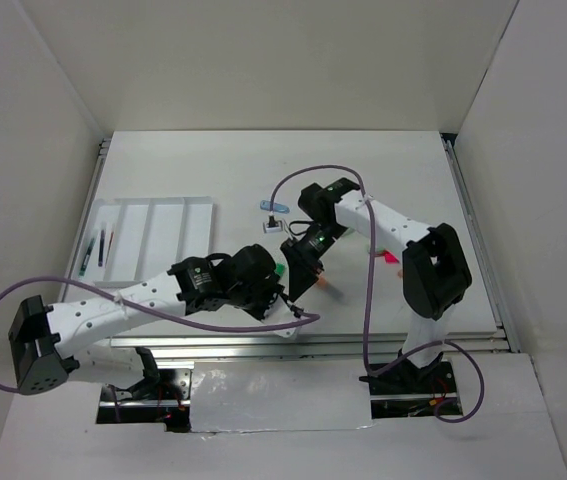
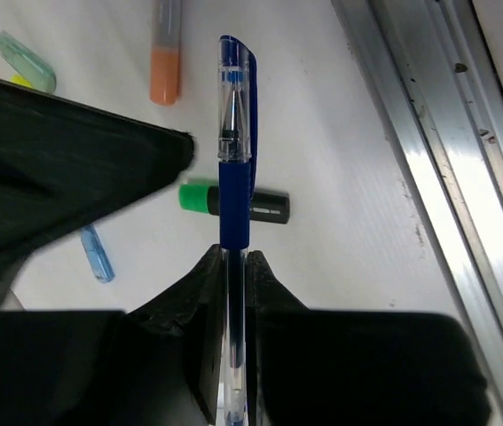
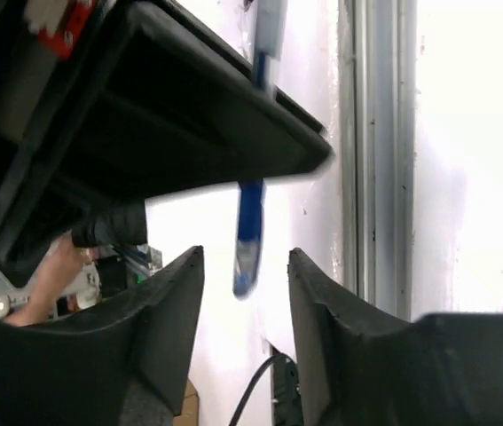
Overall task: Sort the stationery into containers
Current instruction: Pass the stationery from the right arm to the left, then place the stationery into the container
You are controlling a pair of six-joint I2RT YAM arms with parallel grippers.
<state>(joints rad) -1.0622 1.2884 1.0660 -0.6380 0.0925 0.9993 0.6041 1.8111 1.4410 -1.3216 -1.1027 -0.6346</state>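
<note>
Left gripper (image 2: 231, 257): clamped low on blue pen (image 2: 235, 133), capped end sticking out, right of tray (image 1: 173, 225). Right gripper (image 3: 244, 256): jaws apart, holding nothing, farther right of tray. Loose green marker (image 2: 196, 197) and orange marker (image 2: 166, 62): also right of tray. Next, probably: swing pen over tray, line up lengthwise with a long slot, lower, then release. Mind right arm close by.

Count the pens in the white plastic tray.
3, side by side in the tray, far left: teal pen, dark pen, short thin pen. The left arm may hide others.
</note>
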